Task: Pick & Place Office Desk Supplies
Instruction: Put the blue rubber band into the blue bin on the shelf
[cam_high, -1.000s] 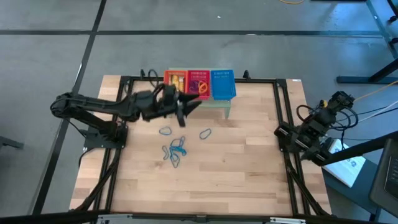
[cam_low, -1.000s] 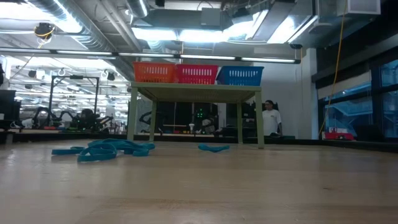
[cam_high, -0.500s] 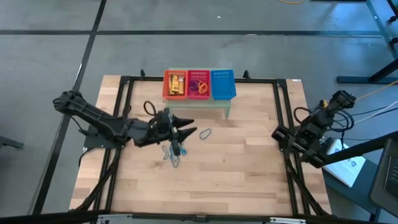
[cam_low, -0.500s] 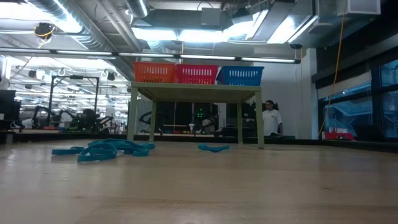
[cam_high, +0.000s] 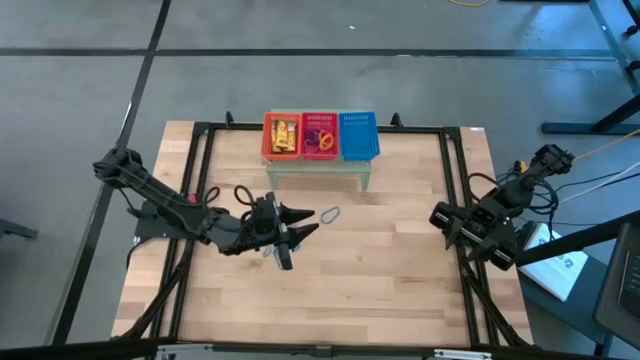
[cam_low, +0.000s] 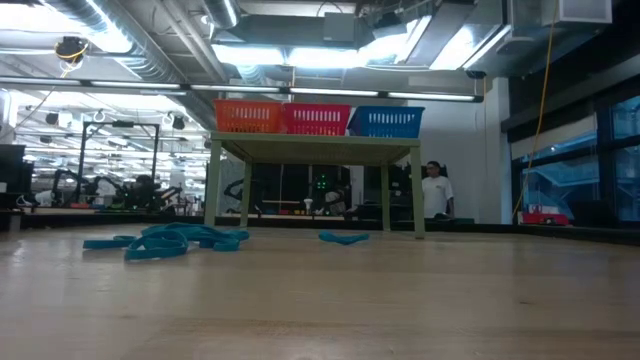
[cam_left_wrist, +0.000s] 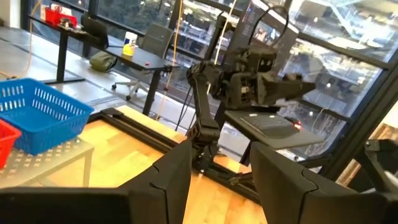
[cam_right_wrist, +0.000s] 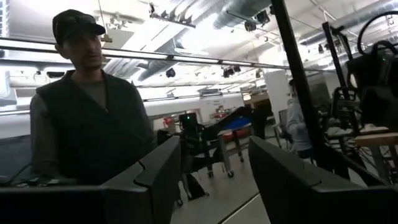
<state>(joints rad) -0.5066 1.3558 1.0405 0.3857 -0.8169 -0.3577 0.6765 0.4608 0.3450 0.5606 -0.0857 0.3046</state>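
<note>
**Inspector A:** Blue loops lie in a loose heap on the wooden table, in front of the small green stand; one more blue loop lies apart, nearer the stand's right leg.

**Inspector B:** And the left gripper?

**Inspector A:** It hangs high directly over the heap, well in front of the stand. Its fingers are parted with nothing between them, and no contact with a loop can be confirmed (the heap is mostly hidden under it from above).

**Inspector B:** On the stand?

**Inspector A:** Three mesh baskets in a row: orange basket with yellow-orange blocks, red basket with orange and purple loops, blue basket.

**Inspector B:** Right arm?

**Inspector A:** The right gripper waits at the table's right edge, far from the stand, fingers spread and empty. A person in a dark vest stands beyond it.
</note>
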